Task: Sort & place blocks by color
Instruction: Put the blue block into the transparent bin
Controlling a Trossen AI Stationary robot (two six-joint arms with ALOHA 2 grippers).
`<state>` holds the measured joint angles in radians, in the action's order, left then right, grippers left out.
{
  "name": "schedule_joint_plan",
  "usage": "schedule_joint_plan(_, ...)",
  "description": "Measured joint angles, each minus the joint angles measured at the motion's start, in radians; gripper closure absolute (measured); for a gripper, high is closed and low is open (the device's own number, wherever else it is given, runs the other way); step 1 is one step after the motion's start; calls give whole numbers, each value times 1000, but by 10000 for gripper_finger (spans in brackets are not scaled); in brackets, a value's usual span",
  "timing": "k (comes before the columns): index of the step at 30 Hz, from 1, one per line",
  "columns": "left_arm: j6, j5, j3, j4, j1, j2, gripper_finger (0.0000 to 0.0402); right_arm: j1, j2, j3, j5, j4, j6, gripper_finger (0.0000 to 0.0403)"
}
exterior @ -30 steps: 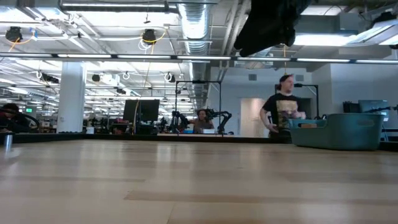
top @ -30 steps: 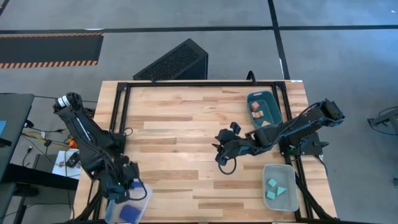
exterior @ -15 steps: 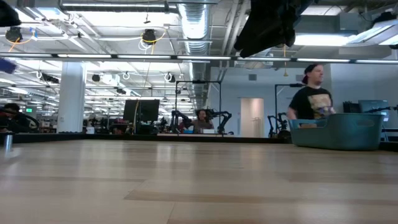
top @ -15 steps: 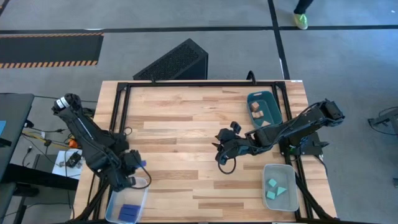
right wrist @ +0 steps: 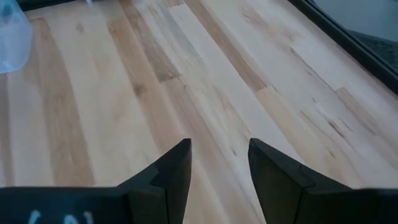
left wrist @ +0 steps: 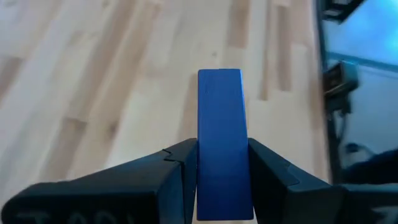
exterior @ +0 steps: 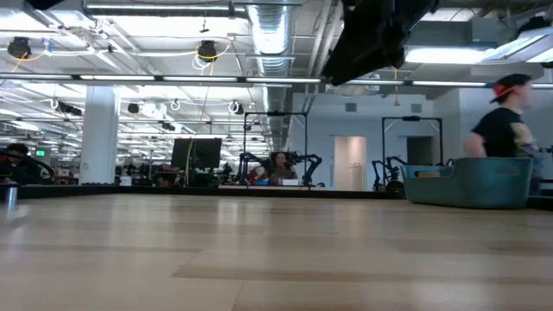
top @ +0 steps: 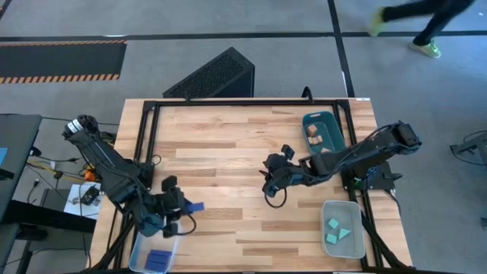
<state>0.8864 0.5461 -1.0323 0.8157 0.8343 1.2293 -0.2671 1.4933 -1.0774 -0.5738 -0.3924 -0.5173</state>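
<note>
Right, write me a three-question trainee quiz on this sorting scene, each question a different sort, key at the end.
1. True or false: the left gripper has its fingers shut on a blue bar.
2. Multiple choice: the light teal blocks lie in A) the dark teal bin, B) the clear tray at the table's right front, C) loose on the bare wood.
3. Fill in: the right gripper hangs over bare wood near the table's middle, fingers ____ and empty.

Key: 1 true; 2 B; 3 open.
</note>
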Motion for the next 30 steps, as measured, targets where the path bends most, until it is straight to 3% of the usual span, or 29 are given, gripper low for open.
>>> schedule_joint_plan(7,126,-121,91,-114,126,0,314,49,0,21,111,45,4,219)
schedule_joint_plan(11,257,-259,64,-116,237,-15,314,23,0,21,150,68,9,223)
schedule_joint_plan(16,403,-299,57,-112,347,-2,314,8,0,20,155,95,69,227)
schedule_joint_plan(25,571,-405,172,-4,340,162,306,41,0,20,154,94,39,222)
schedule_joint_plan(30,653,-484,217,44,310,175,285,37,-2,20,156,78,26,218)
